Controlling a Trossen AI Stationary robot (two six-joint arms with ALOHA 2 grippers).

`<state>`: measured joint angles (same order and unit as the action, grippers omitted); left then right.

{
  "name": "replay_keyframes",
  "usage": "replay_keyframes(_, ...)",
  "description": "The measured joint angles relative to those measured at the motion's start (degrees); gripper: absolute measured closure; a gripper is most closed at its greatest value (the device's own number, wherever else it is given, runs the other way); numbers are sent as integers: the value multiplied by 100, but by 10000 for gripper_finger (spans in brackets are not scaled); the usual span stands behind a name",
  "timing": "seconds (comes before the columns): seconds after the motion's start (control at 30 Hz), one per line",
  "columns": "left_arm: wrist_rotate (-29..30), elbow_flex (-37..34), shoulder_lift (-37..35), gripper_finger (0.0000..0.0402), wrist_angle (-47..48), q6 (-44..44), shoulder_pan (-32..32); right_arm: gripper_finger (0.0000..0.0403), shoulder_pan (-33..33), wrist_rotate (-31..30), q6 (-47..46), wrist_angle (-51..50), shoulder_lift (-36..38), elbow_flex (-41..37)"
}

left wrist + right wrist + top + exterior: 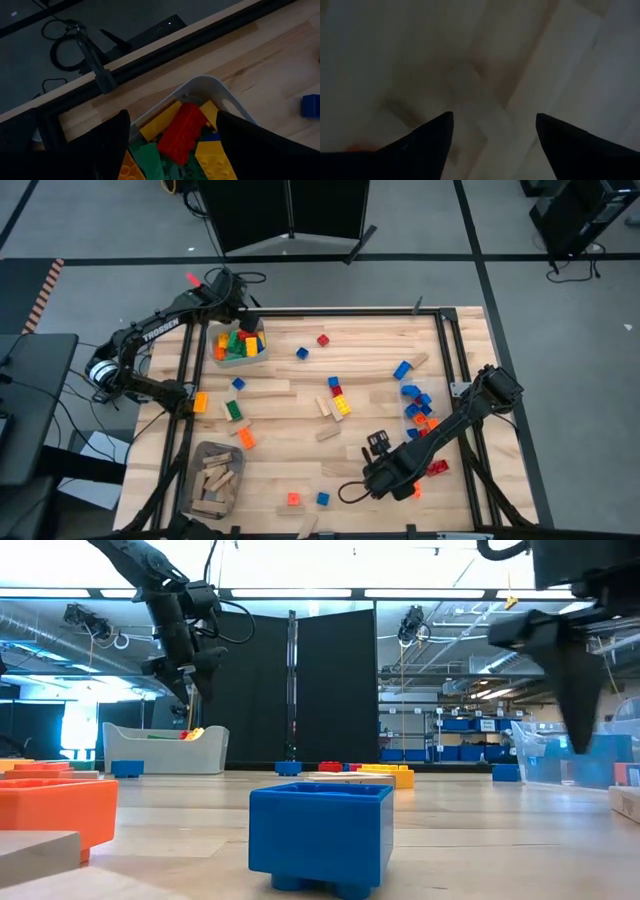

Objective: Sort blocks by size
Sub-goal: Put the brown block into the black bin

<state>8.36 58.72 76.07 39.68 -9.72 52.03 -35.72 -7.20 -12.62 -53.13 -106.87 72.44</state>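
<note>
Nearest to the low camera stands a blue studded brick (320, 836) on the wooden table (370, 340), with an orange brick (55, 812) beside it. Many other bricks lie scattered over the table; some are already in the white bin (240, 352), and tan wooden pieces fill the grey bin (212, 477). I judge the bricks light, stiff and a little slippery, best pinched across the two flat sides. Over the white bin hangs the left gripper (172, 142), its fingers apart and empty. Low above a tan wooden block, the right gripper (495, 140) also has its fingers spread, holding nothing.
</note>
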Motion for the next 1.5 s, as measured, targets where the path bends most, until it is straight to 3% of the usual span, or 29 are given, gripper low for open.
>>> replay_keyframes(0.17, 0, 0, 0, 99, 2, 0, -1, 119, 101, -33, 601, 347, 0, -47)
replay_keyframes(0.37, 0, 0, 0, 99, 46, 0, -1, 146, 143, 676, 702, 1037, 0, -483)
replay_keyframes(0.5, 0, 0, 0, 99, 50, 0, -2, 165, 141, 462, 663, 1107, -2, -595)
replay_keyframes(0.63, 0, 0, 0, 99, 55, 0, -1, 202, 222, 378, 382, 1314, -2, -724)
replay_keyframes(0.8, 0, 0, 0, 99, 50, 2, -2, 279, 319, 458, 75, 1866, 43, -1013)
replay_keyframes(0.9, -32, 0, 0, 99, 45, 1, -2, 281, 430, 385, -413, 2005, 36, -1017)
replay_keyframes(1.0, -490, 0, 0, 99, 21, 31, 0, 281, 526, -53, -1133, 1701, 44, -953)
replay_keyframes(1.13, -1346, 0, 0, 99, -292, 177, -10, 281, 693, -1157, -1753, 1499, 226, -962)
replay_keyframes(1.37, -3193, 0, 0, 99, -1335, 155, -314, 281, 1048, -3067, -2673, 1350, 1178, -946)
replay_keyframes(1.5, -4027, 0, 0, 99, -2127, 68, -691, 281, 1278, -3669, -2714, 1458, 1806, -944)
